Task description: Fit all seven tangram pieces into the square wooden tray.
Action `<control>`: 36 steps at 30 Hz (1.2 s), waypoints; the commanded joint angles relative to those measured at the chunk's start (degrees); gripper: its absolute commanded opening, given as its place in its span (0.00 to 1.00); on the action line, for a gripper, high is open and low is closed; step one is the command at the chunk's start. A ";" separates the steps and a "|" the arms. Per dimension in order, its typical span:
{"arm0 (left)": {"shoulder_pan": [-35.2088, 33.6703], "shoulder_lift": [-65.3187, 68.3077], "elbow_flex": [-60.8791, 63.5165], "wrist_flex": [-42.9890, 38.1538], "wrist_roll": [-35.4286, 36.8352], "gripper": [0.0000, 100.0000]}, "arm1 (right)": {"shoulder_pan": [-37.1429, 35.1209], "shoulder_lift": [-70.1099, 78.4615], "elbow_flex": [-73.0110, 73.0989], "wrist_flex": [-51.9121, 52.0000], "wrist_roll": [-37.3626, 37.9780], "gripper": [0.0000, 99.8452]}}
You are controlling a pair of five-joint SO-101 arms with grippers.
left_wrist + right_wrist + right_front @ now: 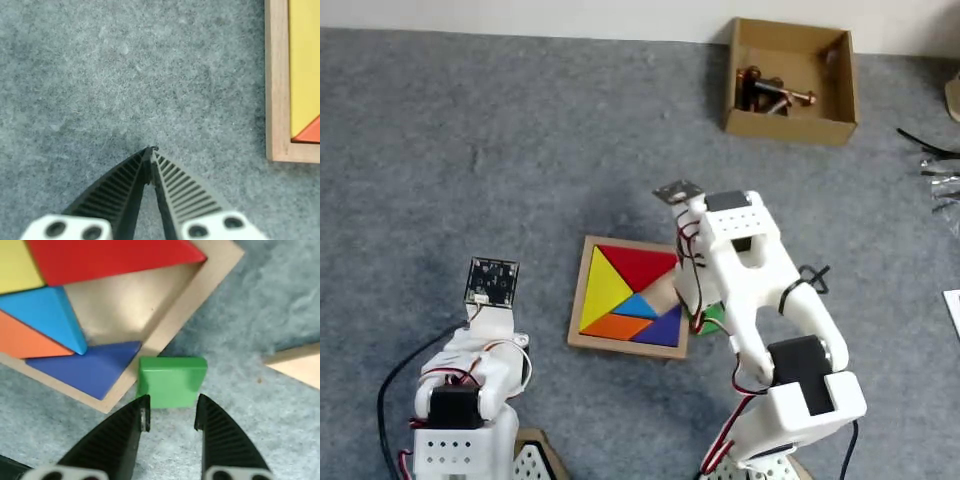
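Note:
The square wooden tray (pixel 578 310) lies on the grey carpet and holds a yellow (pixel 603 285), red (pixel 640 262), light blue (pixel 638 305), orange (pixel 615 326) and dark blue piece (pixel 665 325). A bare gap (pixel 125 305) remains beside the red triangle (pixel 110 257). A green square (pixel 172 380) lies on the carpet, touching the tray's rim (pixel 200 295) from outside. My right gripper (pixel 171 415) is open, its fingertips on either side of the square's near edge. A plain wooden piece (pixel 295 367) lies farther out. My left gripper (pixel 150 151) is shut and holds nothing, over carpet beside the tray's edge (pixel 276 100).
A cardboard box (pixel 790 122) with metal parts stands at the back right. Cables (pixel 935 165) lie at the right edge. The right arm (pixel 750 270) covers the tray's right side. Open carpet stretches to the left and back.

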 commanded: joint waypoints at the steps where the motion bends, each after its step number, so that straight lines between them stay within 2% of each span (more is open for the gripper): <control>1: 0.66 -0.57 1.01 0.18 0.09 0.01 | -0.75 -0.75 -0.48 -1.45 -1.23 0.15; 4: 0.66 -0.57 1.01 0.18 0.09 0.01 | -0.75 -0.48 -0.40 -4.26 -5.54 0.17; 10: 0.66 -0.57 1.01 0.18 0.09 0.01 | -0.75 -0.40 -0.31 -4.26 -7.91 0.27; 13: 0.66 -0.57 1.01 0.18 0.09 0.01 | -1.19 -0.40 -0.31 -3.82 -7.91 0.27; 19: 0.66 -0.57 1.01 0.18 0.09 0.01 | -7.78 -0.22 -0.22 -1.80 -7.91 0.27; 29: 0.66 -0.57 1.01 0.18 0.09 0.01 | -7.78 -0.22 6.37 -6.37 -7.65 0.27; 36: 0.66 -0.57 1.01 0.18 0.09 0.01 | -4.00 -0.31 6.64 -8.75 -7.56 0.27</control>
